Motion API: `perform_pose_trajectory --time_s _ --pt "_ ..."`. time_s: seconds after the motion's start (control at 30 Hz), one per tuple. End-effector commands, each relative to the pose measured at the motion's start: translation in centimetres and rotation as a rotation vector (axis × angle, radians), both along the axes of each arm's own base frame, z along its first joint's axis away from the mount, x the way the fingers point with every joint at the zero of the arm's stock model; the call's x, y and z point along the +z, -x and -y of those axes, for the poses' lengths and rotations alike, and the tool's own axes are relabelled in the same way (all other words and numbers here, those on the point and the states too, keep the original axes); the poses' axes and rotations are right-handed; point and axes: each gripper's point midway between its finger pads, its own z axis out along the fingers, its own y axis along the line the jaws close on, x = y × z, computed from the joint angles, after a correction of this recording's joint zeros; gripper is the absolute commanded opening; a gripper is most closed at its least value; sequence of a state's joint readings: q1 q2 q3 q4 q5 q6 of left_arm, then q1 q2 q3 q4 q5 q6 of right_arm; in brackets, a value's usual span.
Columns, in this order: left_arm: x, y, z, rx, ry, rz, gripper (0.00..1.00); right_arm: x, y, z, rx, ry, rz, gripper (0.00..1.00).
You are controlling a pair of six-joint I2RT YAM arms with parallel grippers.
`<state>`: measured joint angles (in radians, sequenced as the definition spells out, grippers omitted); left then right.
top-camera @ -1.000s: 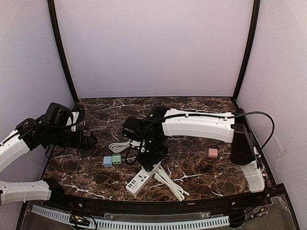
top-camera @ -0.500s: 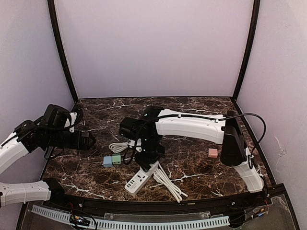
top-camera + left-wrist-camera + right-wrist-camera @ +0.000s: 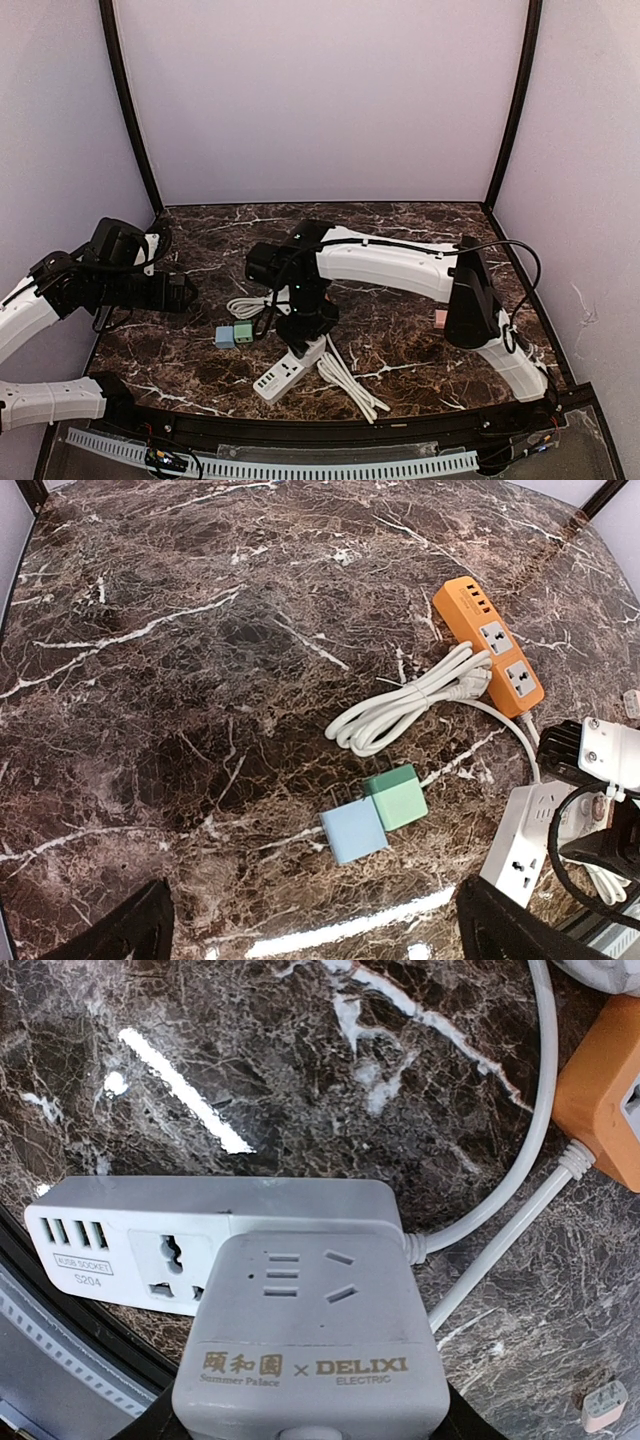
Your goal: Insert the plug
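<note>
Right pincer (image 3: pixel 306 318) grips the grey plug cube (image 3: pixel 310 1330) between its fingers, directly over the white power strip (image 3: pixel 120 1240). It looks rigid, light and smooth-sided: likely best held square on its flat flanks. Left pincer (image 3: pixel 315 932) gapes wide, holding nothing

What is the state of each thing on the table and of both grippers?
white power strip: lying flat, sockets up.
grey plug: held over the white power strip; seating unclear.
right gripper: shut on the grey plug.
left gripper: open, empty.
orange power strip: lying flat, nothing plugged in.
white cord: coiled.
</note>
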<state>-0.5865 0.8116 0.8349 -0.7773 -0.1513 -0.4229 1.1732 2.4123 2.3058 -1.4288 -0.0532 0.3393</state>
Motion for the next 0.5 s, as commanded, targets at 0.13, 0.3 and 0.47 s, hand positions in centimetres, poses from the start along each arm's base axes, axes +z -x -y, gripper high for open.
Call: perform_pose_trajectory --time_s 0.13,0.3,0.47 --pt "-0.5 0.3 -0.5 0.009 -0.024 -0.004 0.99 -6.2 -0.2 -0.7 -0.033 0.067 -0.038 0.00" --pt "-0.5 0.2 -0.6 0.010 -0.022 -0.002 0.99 -6.8 -0.3 -1.2 -0.046 0.065 -0.038 0.00" --pt "-0.6 0.2 -0.5 0.009 -0.023 -0.004 0.99 -8.3 0.0 -1.4 -0.076 0.095 -0.030 0.00"
